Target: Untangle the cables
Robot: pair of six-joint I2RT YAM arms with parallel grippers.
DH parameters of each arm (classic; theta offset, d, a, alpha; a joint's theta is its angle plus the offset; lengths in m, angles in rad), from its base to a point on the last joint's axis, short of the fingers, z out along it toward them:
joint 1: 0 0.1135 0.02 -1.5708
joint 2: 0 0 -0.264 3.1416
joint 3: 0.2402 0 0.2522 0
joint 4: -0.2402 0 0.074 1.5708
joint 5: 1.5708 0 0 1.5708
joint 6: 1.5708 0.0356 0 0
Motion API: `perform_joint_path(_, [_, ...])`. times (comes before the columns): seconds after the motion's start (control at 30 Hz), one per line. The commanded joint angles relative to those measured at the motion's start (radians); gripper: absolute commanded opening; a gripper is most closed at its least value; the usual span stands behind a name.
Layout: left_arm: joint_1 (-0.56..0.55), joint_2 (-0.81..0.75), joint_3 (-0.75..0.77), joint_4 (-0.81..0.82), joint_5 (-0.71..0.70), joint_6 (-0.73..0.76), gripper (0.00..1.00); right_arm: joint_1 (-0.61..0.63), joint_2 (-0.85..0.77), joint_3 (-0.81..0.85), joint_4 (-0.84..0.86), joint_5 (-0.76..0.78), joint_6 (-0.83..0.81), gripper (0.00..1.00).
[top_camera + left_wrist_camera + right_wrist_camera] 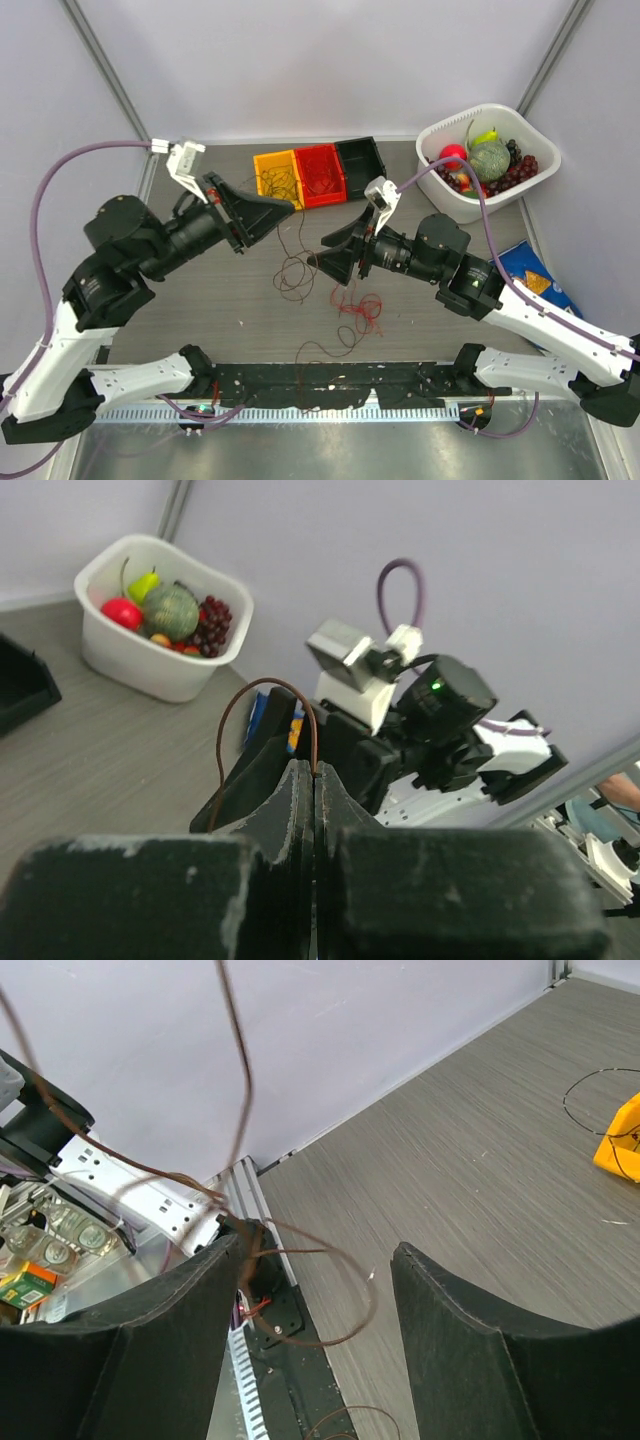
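Raised nearest the overhead lens, the left gripper (288, 208) hangs just in front of the yellow bin. A brown cable (293, 268) runs from it down to the table, likely lifted so its loops drop free of the red cable (362, 310), which lies further forward of the red bin. From the left wrist, its fingers are pressed together on the brown cable. From the right wrist, the right gripper (320, 1260) is spread wide and grips nothing. The brown cable crosses ahead of it, so it is probably poised for a second grip.
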Motion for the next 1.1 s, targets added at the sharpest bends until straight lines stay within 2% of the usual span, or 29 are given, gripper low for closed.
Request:
perform_joint_path(0.0, [-0.002,-0.015,-0.065,0.069,-0.041,-0.016,0.00,0.004,-0.001,0.016,0.008,-0.003,-0.046,0.66])
perform_joint_path(0.1, [-0.002,-0.020,-0.095,0.070,-0.052,-0.019,0.00,0.004,-0.035,0.004,-0.085,0.150,-0.085,0.66])
perform_joint_path(0.2, [-0.002,-0.021,-0.128,0.064,-0.061,-0.021,0.00,0.005,-0.044,0.066,-0.244,0.596,-0.090,0.66])
perform_joint_path(0.23, [-0.002,-0.023,-0.142,0.063,-0.064,-0.021,0.00,0.007,-0.044,0.077,-0.292,0.645,-0.111,0.66])
perform_joint_path(0.47, [-0.002,-0.027,-0.224,0.061,-0.111,-0.090,0.00,0.007,-0.059,0.091,-0.279,0.359,-0.263,0.68])
perform_joint_path(0.57, [-0.002,-0.031,-0.256,0.078,-0.108,-0.136,0.00,0.004,-0.046,0.068,-0.216,0.244,-0.186,0.72])
perform_joint_path(0.67, [-0.002,-0.041,-0.289,0.107,-0.113,-0.174,0.00,0.002,-0.011,0.021,-0.057,-0.016,-0.095,0.72])
perform_joint_path(0.73, [-0.002,-0.044,-0.305,0.118,-0.108,-0.187,0.00,0.002,0.000,-0.019,0.014,-0.084,-0.057,0.73])
perform_joint_path(1.07, [-0.002,-0.063,-0.351,0.176,-0.084,-0.234,0.00,0.007,0.042,-0.128,0.172,-0.037,-0.021,0.72])
